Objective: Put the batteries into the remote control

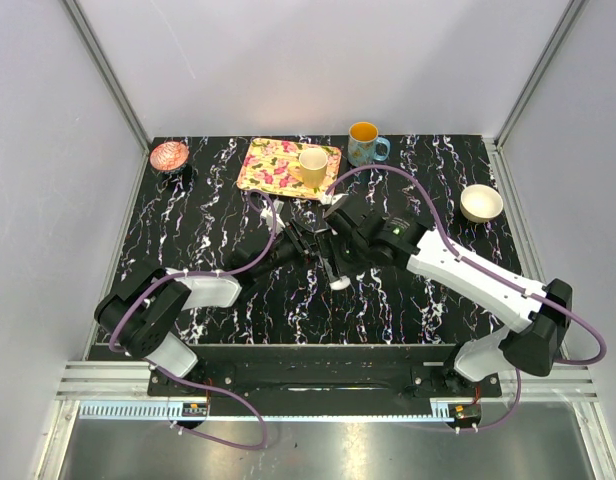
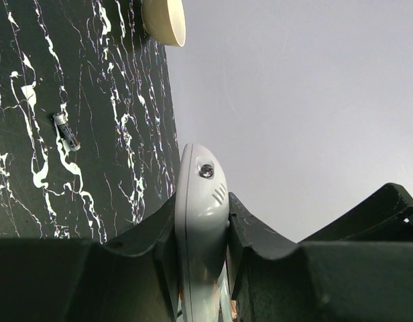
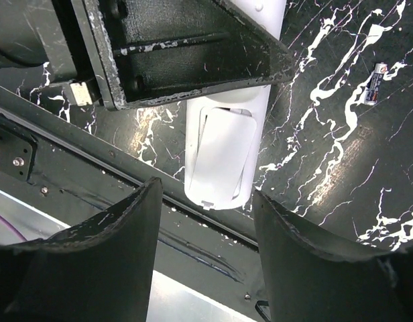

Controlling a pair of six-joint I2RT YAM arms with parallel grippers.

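You have a black marbled desk (image 1: 458, 165) with a flowered tray (image 1: 273, 168) at its back. Near the middle of the desk, your left fingers (image 2: 149, 235) are clamped tight on the white remote control (image 3: 223, 157), gripping it across its thickness. Your right fingers (image 3: 126, 228) stand wide, one on each side of the remote's free end, with a gap showing on both sides. One dark battery (image 3: 373, 84) lies on the desk, apart from the remote.

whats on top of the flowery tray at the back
A yellow mug stands near the right end of the tray; nothing else shows on it. The patch of tray under the mug is covered.
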